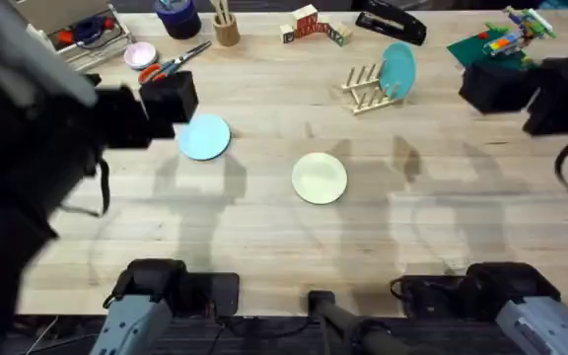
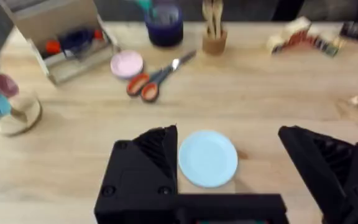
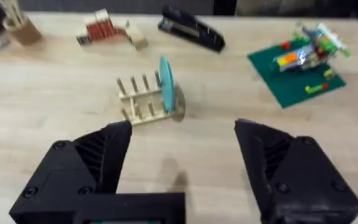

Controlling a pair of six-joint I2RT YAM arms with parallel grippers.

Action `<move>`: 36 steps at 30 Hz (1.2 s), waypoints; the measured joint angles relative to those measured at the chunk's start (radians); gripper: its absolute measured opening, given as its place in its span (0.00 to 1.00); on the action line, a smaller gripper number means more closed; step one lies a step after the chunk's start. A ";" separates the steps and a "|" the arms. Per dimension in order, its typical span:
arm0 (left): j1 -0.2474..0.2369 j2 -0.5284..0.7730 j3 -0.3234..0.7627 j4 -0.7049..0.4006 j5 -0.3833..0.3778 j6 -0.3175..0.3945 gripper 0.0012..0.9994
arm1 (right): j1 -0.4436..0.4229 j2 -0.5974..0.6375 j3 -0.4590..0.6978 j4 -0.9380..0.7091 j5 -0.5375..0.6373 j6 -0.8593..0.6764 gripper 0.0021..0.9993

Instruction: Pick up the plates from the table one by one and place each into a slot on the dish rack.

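Two plates lay flat on your table (image 1: 264, 237); one teal plate stood in the dish rack (image 1: 368, 89).

Your left end effector (image 2: 229, 155) hung with its jaws wide apart, the light blue plate (image 2: 207, 158) on the table between its fingers (image 2: 157, 149), not gripped. The cream-yellow plate (image 1: 319, 178) lay nearby toward the table's middle, apart from the blue one. Your right end effector (image 3: 182, 155) was likewise spread apart and held nothing, facing the wooden rack, where the teal plate (image 3: 166, 84) stood on edge between pegs at one end.
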 joint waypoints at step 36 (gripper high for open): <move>0.312 0.542 0.308 -0.341 0.405 0.072 0.04 | 0.013 0.432 0.326 -0.231 -0.006 0.016 1.00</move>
